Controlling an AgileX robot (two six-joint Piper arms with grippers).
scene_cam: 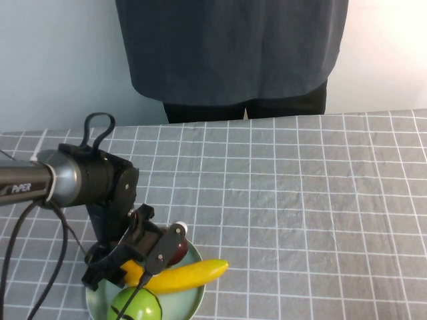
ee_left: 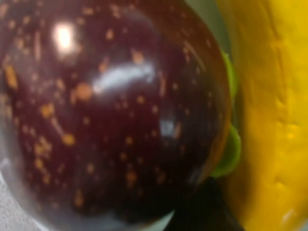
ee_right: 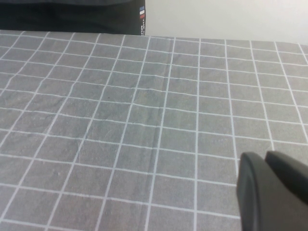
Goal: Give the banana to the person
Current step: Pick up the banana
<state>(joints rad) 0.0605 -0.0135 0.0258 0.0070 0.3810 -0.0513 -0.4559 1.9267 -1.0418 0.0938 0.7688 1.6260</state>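
Note:
The yellow banana (scene_cam: 190, 273) lies on a pale green plate (scene_cam: 193, 300) at the near left, its left end under my left gripper (scene_cam: 123, 273). That gripper is down on the plate, jaws apart, one finger on each side of the banana's end. The left wrist view is filled by a dark red fruit (ee_left: 106, 110) with the banana (ee_left: 269, 120) right beside it. The person (scene_cam: 233, 53) stands at the table's far edge; no hand shows. My right gripper (ee_right: 265, 156) is shut and empty, held well above bare cloth, out of the high view.
A round green fruit (scene_cam: 137, 307) and the dark red fruit (scene_cam: 179, 250) share the plate with the banana. A grey checked cloth (scene_cam: 300, 200) covers the table. The person's dark trousers (ee_right: 67, 14) show at the far edge in the right wrist view.

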